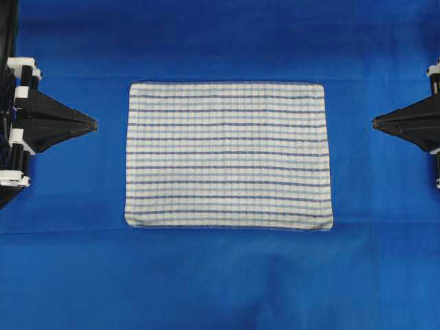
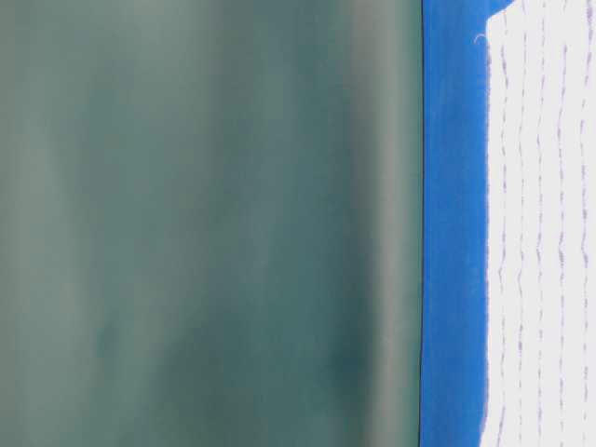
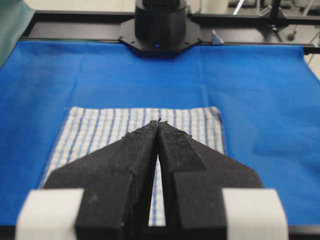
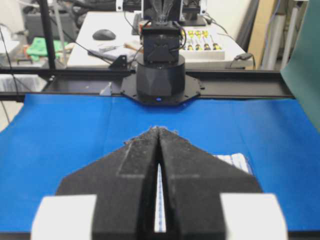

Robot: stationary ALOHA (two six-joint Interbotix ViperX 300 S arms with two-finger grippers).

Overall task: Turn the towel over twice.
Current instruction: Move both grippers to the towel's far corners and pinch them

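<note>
Only one towel [image 1: 228, 156], apparently flat.

A plain blue sheet [image 1: 220, 41] covered the counter, lightly creased near its front edge. A dull green backdrop [image 2: 205, 223] rose behind it. Farther off stood a white desk [image 4: 90, 52] carrying a dark computer mouse [image 4: 104, 34] and a tray of yellow-handled tools [image 4: 202, 40].
</note>
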